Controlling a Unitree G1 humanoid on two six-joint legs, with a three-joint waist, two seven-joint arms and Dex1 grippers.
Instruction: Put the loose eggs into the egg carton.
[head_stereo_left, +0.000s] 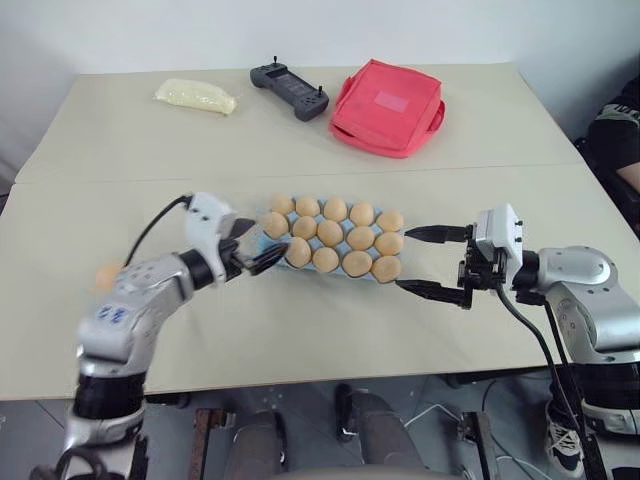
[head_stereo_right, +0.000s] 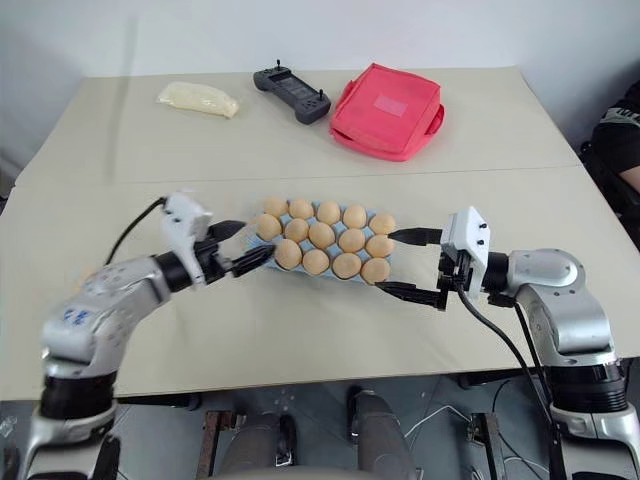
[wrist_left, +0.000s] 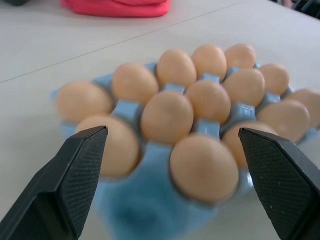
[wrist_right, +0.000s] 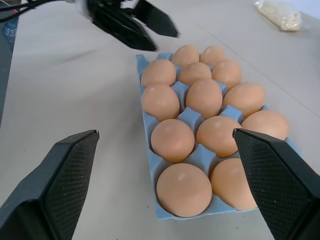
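The egg carton (head_stereo_left: 262, 243) is sitting in the middle of the table (head_stereo_left: 300, 330). It is light blue and bumpy, with round cups in rows. Smooth tan-orange eggs (head_stereo_left: 330, 233) are resting in its cups. The left gripper (head_stereo_left: 248, 246) is hanging wide open at one end, holding nothing. The right gripper (head_stereo_left: 425, 262) is hanging wide open at the other end, empty too.

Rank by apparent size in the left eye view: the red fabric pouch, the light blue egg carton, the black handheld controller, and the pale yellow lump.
1. Light blue egg carton, filled with tan eggs; nearer the camera, so its lead is unsure.
2. Red fabric pouch.
3. Black handheld controller and pale yellow lump look alike.
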